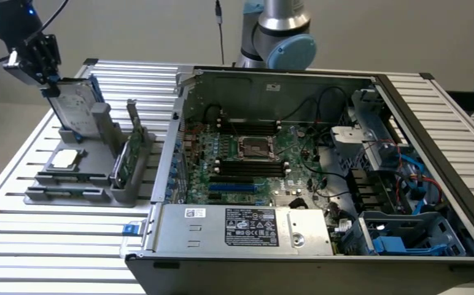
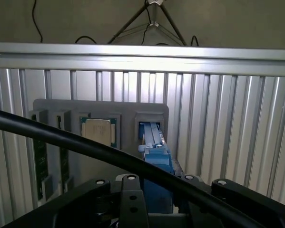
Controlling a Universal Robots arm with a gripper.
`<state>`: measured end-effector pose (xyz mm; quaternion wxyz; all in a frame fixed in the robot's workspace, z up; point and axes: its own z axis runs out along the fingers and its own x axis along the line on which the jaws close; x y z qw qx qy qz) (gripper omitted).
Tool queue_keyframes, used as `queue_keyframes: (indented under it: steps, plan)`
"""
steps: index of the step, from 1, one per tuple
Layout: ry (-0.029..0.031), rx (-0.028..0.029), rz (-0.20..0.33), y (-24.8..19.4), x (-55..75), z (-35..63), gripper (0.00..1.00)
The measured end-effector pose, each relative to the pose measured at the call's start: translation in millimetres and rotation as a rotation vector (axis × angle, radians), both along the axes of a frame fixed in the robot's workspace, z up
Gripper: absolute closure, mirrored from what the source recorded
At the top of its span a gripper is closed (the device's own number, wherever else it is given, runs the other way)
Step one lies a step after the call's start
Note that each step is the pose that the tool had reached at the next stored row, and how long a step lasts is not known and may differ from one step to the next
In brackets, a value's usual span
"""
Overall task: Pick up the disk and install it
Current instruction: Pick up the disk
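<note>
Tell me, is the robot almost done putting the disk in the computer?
Not nearly. Done: the gripper is opening at the top end of the disk. Now: the disk leans over the grey holder, its lower end down at the holder's slot, so it is barely out, if at all. Left: the disk is far from the open computer and not installed.

place: robotics lab | signs: slatted aluminium bench [image 1: 48, 246], opened computer case [image 1: 278, 92], robot arm [image 1: 282, 31]
</note>
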<state>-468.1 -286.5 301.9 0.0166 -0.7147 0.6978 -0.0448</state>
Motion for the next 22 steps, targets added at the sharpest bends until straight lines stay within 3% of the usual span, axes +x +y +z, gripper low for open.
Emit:
queue_keyframes:
  steps: [6,9,16,18,22]
  plan:
    - [0.0,0.0001,0.002,0.0,0.0,-1.3,0.65]
    - [-0.0001,0.0,0.002,0.2,0.0,-1.3,0.53]
    - [0.0004,0.0,0.002,0.4,3.0,3.9,0.53]
    - [0.0038,0.0001,0.002,0.4,7.0,5.7,0.53]
    - [0.0175,0.0001,0.001,-0.9,10.7,6.5,0.53]
